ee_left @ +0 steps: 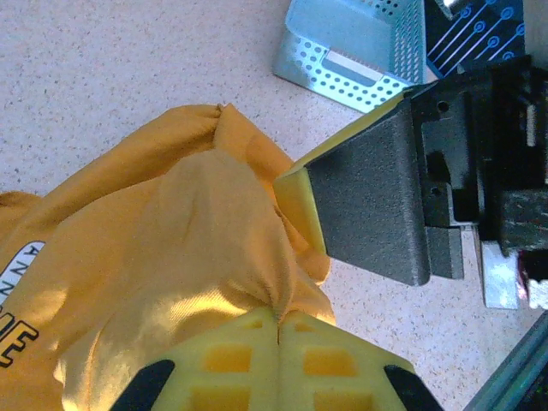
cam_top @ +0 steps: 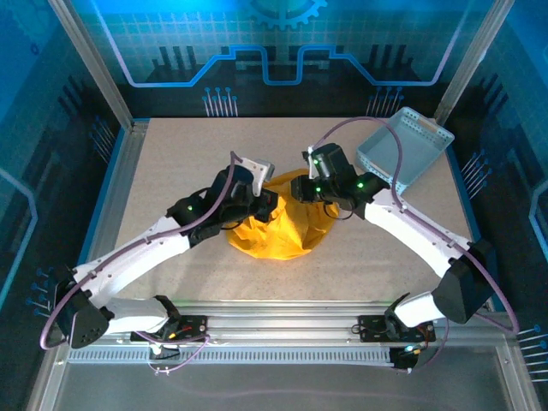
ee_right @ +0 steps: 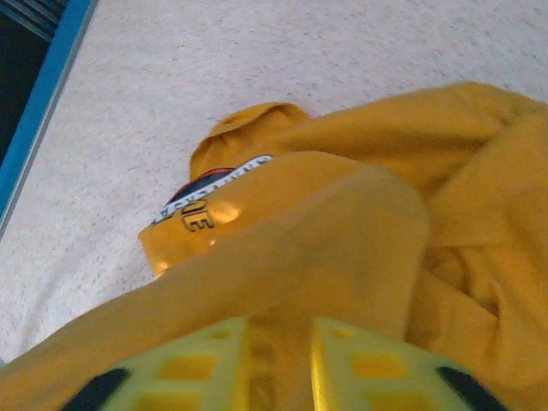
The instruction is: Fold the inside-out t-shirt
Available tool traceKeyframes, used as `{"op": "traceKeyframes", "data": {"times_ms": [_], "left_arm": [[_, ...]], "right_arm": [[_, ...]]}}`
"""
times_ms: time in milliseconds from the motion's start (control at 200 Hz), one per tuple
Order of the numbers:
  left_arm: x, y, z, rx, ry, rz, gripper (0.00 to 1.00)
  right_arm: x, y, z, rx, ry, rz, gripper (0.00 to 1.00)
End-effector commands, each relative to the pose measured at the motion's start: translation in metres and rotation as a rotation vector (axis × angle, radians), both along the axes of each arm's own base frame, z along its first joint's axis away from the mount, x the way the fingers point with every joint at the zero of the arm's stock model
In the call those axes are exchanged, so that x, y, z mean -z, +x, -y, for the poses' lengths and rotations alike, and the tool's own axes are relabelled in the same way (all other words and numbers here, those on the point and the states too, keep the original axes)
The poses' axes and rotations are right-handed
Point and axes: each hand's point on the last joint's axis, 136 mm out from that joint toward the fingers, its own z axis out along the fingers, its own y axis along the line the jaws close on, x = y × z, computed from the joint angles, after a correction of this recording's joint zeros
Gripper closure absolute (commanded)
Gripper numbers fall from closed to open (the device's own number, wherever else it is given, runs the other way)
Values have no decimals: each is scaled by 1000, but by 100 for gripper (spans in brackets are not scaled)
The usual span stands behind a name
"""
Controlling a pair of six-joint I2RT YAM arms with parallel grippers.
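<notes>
The mustard-yellow t-shirt [cam_top: 278,229] lies bunched in a heap at mid-table between both arms. My left gripper [cam_top: 267,205] is at the heap's left top, shut on a pinched ridge of the t-shirt [ee_left: 171,240], the cloth gathering into creases at the left gripper [ee_left: 280,315]. My right gripper [cam_top: 310,193] is at the heap's right top. In the right wrist view the jaws of the right gripper [ee_right: 281,347] stand apart with a fold of the t-shirt [ee_right: 342,214] lying in the gap. The dark print with white lettering [ee_right: 201,201] peeks from a fold.
A pale blue-grey perforated basket [cam_top: 402,150] lies tipped at the table's far right corner, and its perforated wall [ee_left: 351,51] appears beyond the heap in the left wrist view. The right gripper's dark finger [ee_left: 368,197] hangs close beside the left one. Bare table [cam_top: 171,163] surrounds the heap.
</notes>
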Motion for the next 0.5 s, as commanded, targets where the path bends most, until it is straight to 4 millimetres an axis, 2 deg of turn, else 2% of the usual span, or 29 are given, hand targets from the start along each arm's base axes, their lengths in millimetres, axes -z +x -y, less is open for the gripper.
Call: {"op": "traceKeyframes", "data": {"times_ms": [0,45,95,215,270,335,495], "left_arm": [[11,11,-8,-70,6,-111,100],[13,16,-9,-89,-25,-146,100],[12,19,-8,-98,-50,-172,100],[8,26,0,-95,-62,-196,100],[6,28,2,-93,-62,-199,100],[1,30,4,-90,-67,-193,100],[-9,29,3,-87,-70,-178,100]], "right_arm": [[-1,-10,17,21,-46,41,58],[-5,-21,15,1,-29,70,53],[-6,-32,8,-36,4,89,51],[-7,-67,-27,-178,52,139,48],[-6,-76,-39,-201,30,173,41],[5,-73,-41,-164,-2,158,35],[43,-46,-32,-15,-114,116,26]]}}
